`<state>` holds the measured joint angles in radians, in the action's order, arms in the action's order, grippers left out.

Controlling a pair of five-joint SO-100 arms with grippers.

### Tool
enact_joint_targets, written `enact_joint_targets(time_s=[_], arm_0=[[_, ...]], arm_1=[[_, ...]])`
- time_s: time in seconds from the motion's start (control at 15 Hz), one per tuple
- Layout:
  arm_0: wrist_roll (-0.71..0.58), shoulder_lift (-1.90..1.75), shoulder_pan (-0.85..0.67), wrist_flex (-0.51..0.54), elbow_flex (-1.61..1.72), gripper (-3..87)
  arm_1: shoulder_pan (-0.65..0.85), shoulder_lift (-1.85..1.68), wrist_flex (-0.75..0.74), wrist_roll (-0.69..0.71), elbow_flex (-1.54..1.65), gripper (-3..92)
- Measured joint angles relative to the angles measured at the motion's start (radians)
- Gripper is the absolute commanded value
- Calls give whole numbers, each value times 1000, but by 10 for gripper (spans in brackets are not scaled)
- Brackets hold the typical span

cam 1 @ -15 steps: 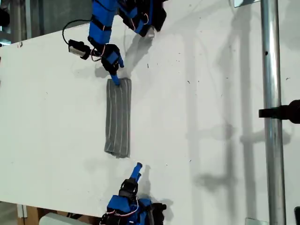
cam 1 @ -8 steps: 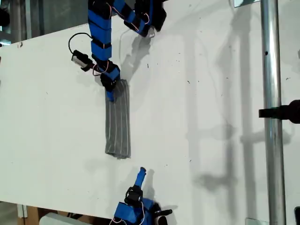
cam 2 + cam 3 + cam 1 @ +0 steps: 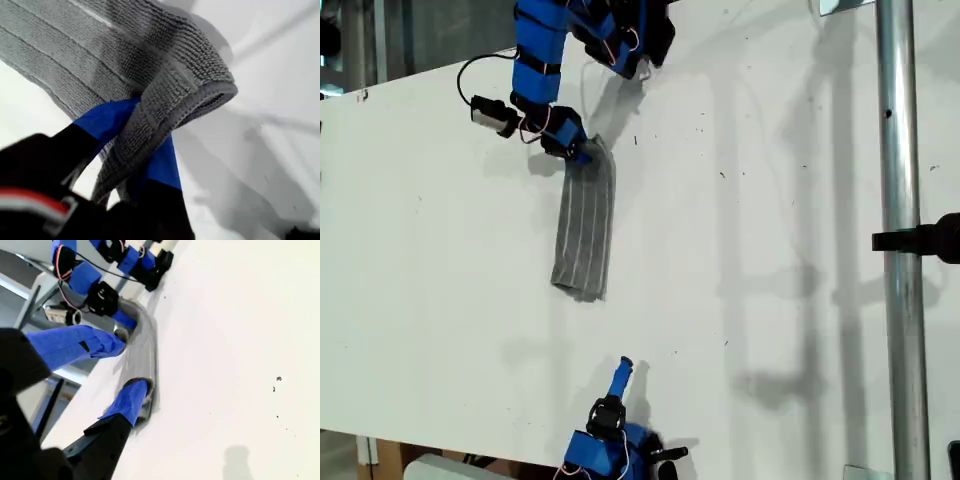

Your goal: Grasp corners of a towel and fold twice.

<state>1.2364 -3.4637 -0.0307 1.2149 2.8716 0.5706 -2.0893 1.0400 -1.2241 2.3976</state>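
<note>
The towel has shifted since half a second ago: its far end now sits further toward the exterior view's right and higher in that view, so the long folded strip lies at a slant on the white surface, and its near end has drawn away from the arm at the bottom of that view. My first claw has swung with it and now points toward the exterior view's right, at the far end of the strip. In the first wrist view this claw is closed on the towel, its blue fingers pinching a folded corner whose thick edge curls up over them.

My second claw sits near the bottom edge of the exterior view, apart from the towel's near end, in much the same place as half a second ago. In the second wrist view its two blue fingers are spread open with nothing between them, and the towel shows beyond them.

A black cable loops from the first arm over the surface. A metal pole with a black clamp stands at the exterior view's right, well apart from the towel. Nothing else lies near the strip.
</note>
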Motion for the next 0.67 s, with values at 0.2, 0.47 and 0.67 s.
enact_joint_targets(time_s=[0.2, 0.47, 0.67], arm_0=[[-9, 0, 5, -2, 0, 138], [-9, 0, 8, -8, 12, 138], [-9, 0, 9, -8, 12, 138]], arm_1=[[-78, -560, 474, -35, -26, -2], [-204, -388, 126, -84, -51, -2], [-218, -155, -239, -61, -49, -2]])
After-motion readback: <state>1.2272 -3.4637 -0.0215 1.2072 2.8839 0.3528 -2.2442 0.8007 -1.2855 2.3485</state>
